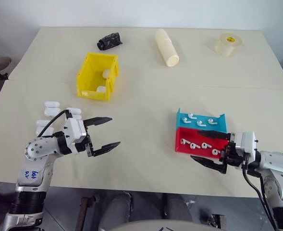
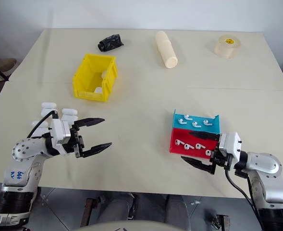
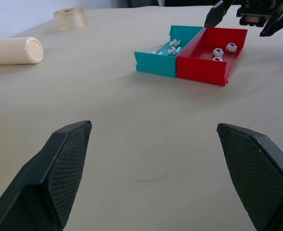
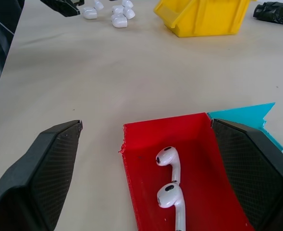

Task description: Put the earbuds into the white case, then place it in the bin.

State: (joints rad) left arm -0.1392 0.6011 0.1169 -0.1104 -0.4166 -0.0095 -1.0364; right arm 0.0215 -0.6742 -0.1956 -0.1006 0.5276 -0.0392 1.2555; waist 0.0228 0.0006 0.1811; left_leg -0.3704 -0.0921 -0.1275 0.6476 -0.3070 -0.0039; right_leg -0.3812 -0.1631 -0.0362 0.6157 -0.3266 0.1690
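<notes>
Left eye view has both grippers, left [image 1: 105, 131] and right [image 1: 210, 151], gaping wide and empty, earbuds [image 1: 199, 144] sitting in trays lower right, cases [image 1: 51, 107] lower left, bin [image 1: 97, 76] upper left, with two cases already in it, so the job's under way.

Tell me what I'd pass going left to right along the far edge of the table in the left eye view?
Crumpled black bag → cream cylinder → roll of clear tape.
</notes>
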